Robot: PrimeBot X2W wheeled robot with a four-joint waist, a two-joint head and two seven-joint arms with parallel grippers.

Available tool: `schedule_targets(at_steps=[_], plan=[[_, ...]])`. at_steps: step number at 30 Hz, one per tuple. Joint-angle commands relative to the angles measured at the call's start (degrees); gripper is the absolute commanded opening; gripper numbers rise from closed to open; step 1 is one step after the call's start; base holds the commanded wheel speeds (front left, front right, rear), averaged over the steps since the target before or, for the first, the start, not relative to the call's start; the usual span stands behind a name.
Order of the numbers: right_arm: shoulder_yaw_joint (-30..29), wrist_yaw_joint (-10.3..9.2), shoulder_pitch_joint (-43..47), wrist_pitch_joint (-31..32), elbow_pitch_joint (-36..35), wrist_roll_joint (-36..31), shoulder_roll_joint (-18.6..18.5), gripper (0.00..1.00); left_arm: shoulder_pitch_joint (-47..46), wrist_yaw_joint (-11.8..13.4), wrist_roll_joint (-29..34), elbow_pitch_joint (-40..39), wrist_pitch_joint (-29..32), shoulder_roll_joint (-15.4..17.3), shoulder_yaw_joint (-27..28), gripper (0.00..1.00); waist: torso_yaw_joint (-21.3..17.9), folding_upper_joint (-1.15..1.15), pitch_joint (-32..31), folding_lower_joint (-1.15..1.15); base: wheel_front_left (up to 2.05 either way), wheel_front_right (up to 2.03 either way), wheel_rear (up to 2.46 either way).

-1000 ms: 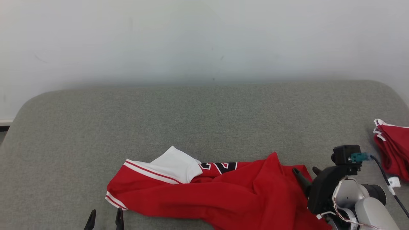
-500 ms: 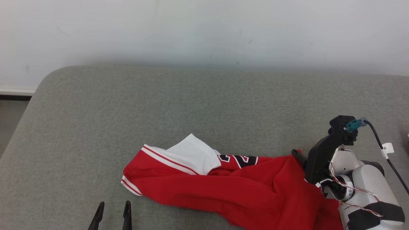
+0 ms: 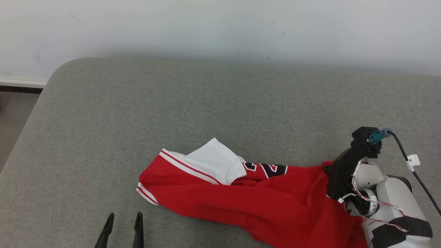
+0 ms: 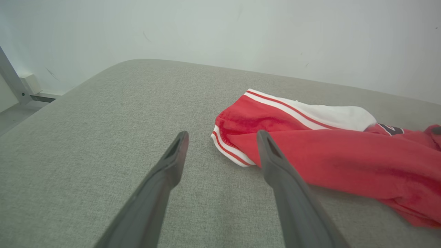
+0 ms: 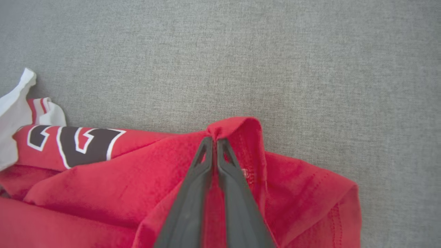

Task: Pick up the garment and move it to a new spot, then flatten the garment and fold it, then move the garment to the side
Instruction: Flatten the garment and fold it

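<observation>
Toward the right edge of the grey cushion (image 3: 206, 103), my right end effector (image 5: 216, 139) is pinching the red jersey (image 3: 241, 203), which is lying lengthwise toward my open left end effector (image 3: 124, 215).

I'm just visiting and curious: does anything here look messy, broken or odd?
Nothing looks broken or spilled. The red garment lies crumpled on the grey cushion, a white part flipped over it and its black number half hidden. The right gripper is shut on a fold of its edge.

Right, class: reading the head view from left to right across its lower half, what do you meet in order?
left gripper → the garment: striped hem → white panel → black numerals → right gripper → white cable tag
</observation>
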Motion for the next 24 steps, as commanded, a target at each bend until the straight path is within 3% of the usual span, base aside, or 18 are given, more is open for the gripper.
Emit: schedule_targets(at_steps=[1,10,20,24], plan=[[-0.25,-0.13,-0.48,-0.80,0.06,-0.24,-0.47,0.00,-0.73,-0.04,-0.57,0.16,-0.17,-0.11,0.00,1.00,0.02,0.00,0.00,-0.01,0.00,0.00,0.00],[0.11,-0.13,-3.59,-8.67,-2.10,-1.43,-2.50,0.00,-0.75,0.13,-0.71,0.35,-0.17,-0.11,0.39,1.00,-0.16,0.00,-0.36,-0.01,0.00,0.00,0.00],[6.61,-0.13,-11.46,-27.05,-7.72,-0.43,-8.05,0.00,-0.30,0.60,-1.02,0.33,-0.17,-0.10,0.90,1.00,-1.08,0.00,-1.58,-0.01,0.00,0.00,0.00],[7.18,-0.13,-7.77,-27.32,-11.69,2.26,-10.06,0.00,0.47,0.75,-1.08,0.20,-0.17,-0.10,1.16,1.00,-1.58,0.00,-2.46,-0.01,0.00,0.00,0.00]])
